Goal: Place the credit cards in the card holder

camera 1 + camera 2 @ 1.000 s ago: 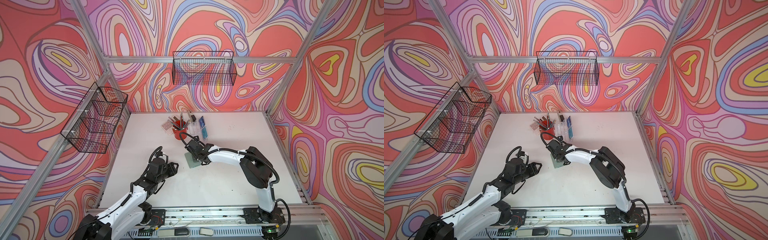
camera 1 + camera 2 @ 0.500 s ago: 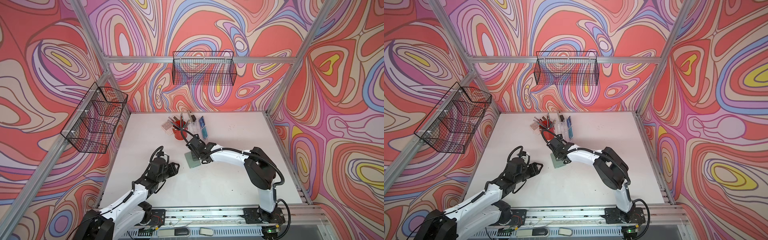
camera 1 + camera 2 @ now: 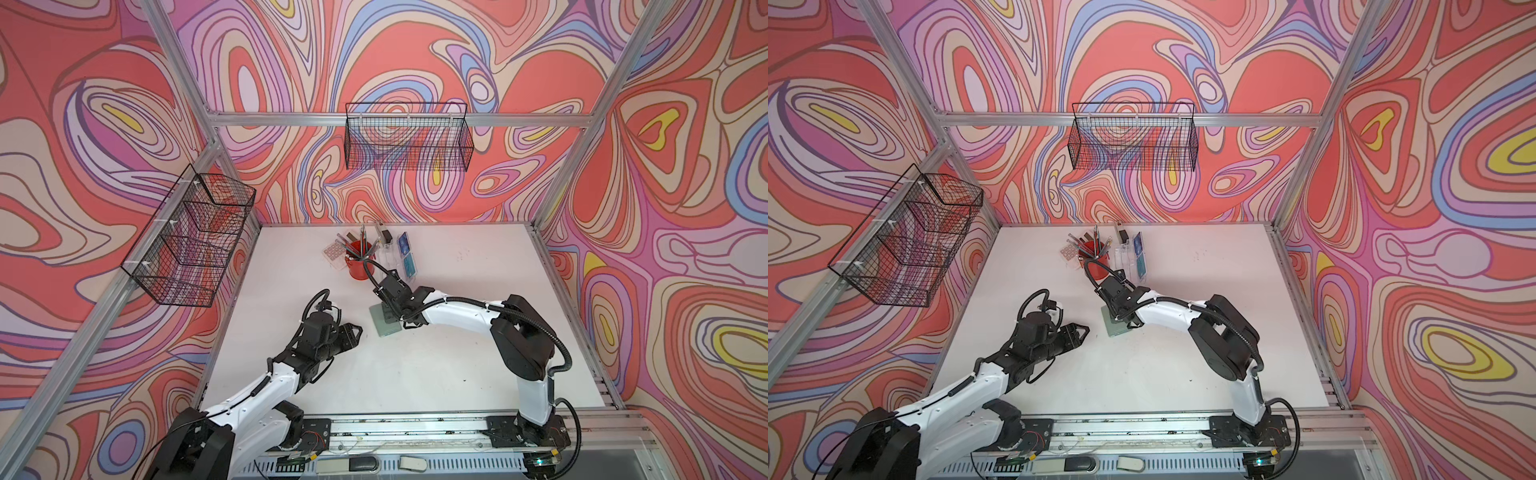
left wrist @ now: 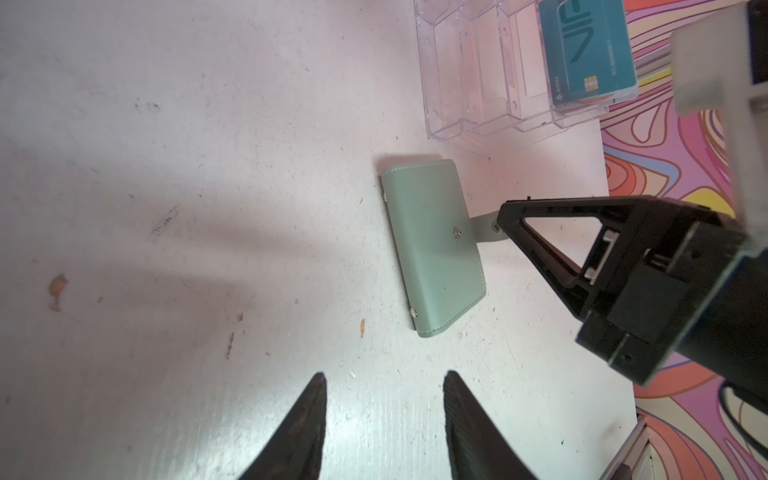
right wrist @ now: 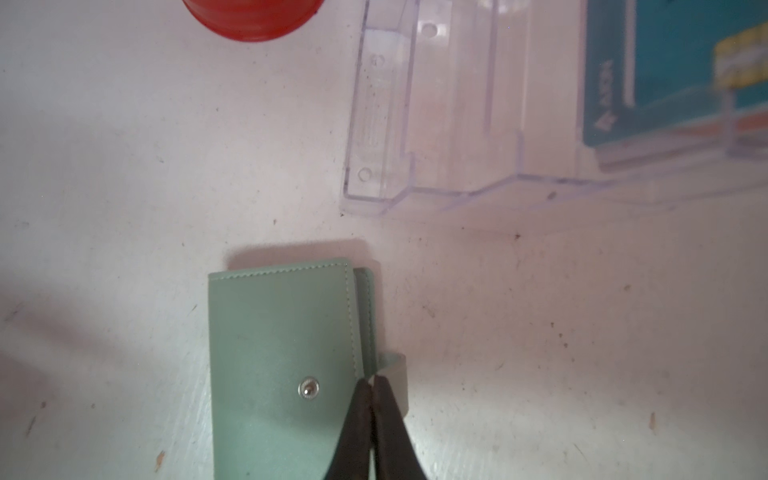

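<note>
- The card holder (image 4: 432, 245) lies flat and closed on the worktop (image 3: 457, 365), in the middle of both top views (image 3: 384, 326) (image 3: 1113, 326). One short edge faces the clear stand (image 4: 478, 83): near it, but not touching.
- The right fingers (image 5: 357, 424) are pressed together – they pinch the end of the holder's strap (image 4: 482, 226), which sticks out past the long open edge.
- The left fingers (image 4: 305, 419) stand apart and hold nothing. They hover over bare worktop to the left of the holder's long folded edge.
- Bare worktop stretches wide in front of the holder and toward the right wall. Behind the holder it is crowded, with the stand and a red cup (image 3: 359, 269) of pens close together.
- The credit cards sit upright in the stand's tiers, a teal one (image 4: 586, 54) in front and a blue one (image 3: 402, 245) behind it.
- The holder is sage green with a fine leather-like grain, pale stitching along its edges, rounded corners and a small metal snap stud (image 5: 308, 390) on its face.
- The stand is clear stepped plastic with sharp moulded edges – the cards are thin, glossy rectangles with pale lettering.
- The worktop is white, scuffed and flecked with small brown specks.
</note>
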